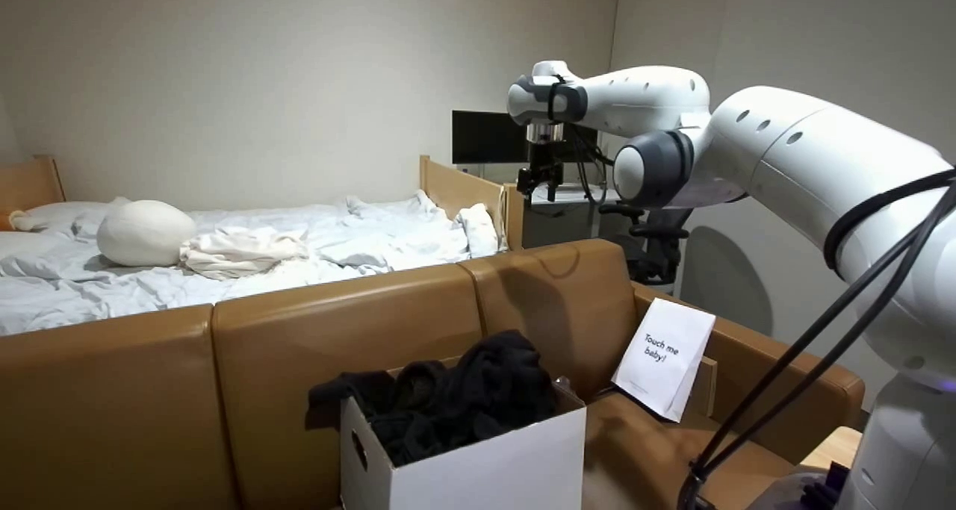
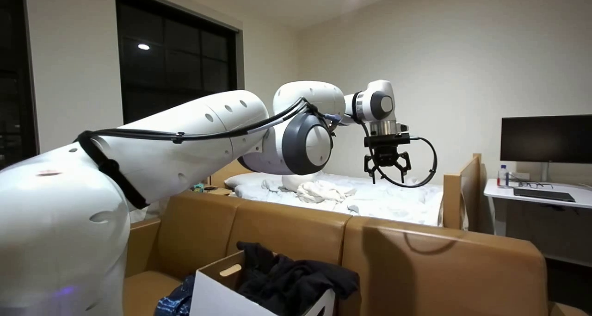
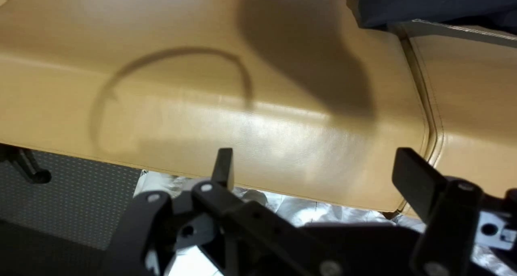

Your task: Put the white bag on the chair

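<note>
There's one white bag (image 1: 665, 361), one brown chair (image 1: 351, 316), one white box (image 1: 485, 465) (plus two fingers (image 3: 418, 183)).

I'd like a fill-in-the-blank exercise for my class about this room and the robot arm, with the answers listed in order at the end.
1. The white bag is printed with the words "Touch me ____!"
2. The open end effector is holding ____.
3. Beyond the chair, rumpled white sheets cover a wooden-ended ____.
4. Dark clothes hang over the rim of a white ____.

Missing words: baby; nothing; bed; box.
</note>
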